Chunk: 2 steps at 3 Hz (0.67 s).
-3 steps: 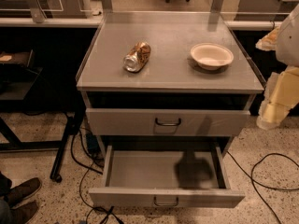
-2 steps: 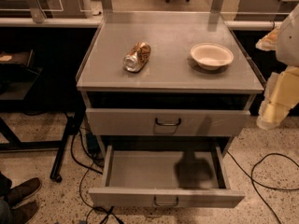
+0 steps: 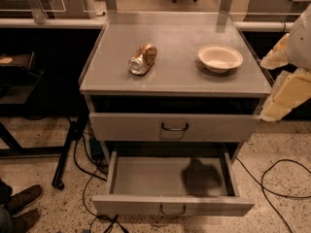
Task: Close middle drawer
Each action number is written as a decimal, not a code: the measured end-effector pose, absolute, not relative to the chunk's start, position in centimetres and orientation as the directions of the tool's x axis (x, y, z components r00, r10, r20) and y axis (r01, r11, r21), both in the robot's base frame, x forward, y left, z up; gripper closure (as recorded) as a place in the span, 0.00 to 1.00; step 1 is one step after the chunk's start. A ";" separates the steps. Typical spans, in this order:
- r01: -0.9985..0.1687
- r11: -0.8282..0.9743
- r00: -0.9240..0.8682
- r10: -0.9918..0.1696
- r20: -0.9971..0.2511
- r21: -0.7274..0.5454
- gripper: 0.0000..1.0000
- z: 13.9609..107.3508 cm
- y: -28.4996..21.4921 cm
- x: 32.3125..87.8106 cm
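Here's the grey cabinet square in view, and the middle drawer (image 3: 146,177) is pulled well out towards us, its low front panel and little curved handle (image 3: 173,210) down near the bottom edge. The tray is bare inside, with just a dark shadow on its right half. Above it sits the top drawer (image 3: 131,126), with a taller front and a darker handle, standing slightly forward of the frame.

Up on the counter (image 3: 180,79) a crushed can (image 3: 143,58) lies on its side left of centre, and a shallow white bowl (image 3: 220,58) sits upright to the right, well apart from it.

The tool (image 3: 282,98) hangs off at the right edge, cream-coloured, beside the cabinet's right corner above counter height and clear of both drawers. Open or closed? Can't tell from here, and it's holding nothing that can be seen.

Around the open drawer, cables (image 3: 279,181) loop across the speckled floor on the right. More cable (image 3: 87,176) snakes in on the left, close to the drawer's front corner. A black stand leg (image 3: 68,149) angles down left of the cabinet, and a pair of shoes (image 3: 22,205) pokes in at the bottom-left corner.
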State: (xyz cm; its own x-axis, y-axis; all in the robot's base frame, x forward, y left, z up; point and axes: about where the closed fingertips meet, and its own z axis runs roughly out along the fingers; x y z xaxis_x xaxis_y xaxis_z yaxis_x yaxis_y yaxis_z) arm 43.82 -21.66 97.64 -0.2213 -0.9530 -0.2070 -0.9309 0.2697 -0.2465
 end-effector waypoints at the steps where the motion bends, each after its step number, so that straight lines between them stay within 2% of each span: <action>1: -0.931 0.270 -0.221 -0.953 -0.207 -0.247 0.55 97.6 -21.7 43.8; 2: -0.931 0.270 -0.221 -0.953 -0.207 -0.247 0.78 97.6 -21.7 43.8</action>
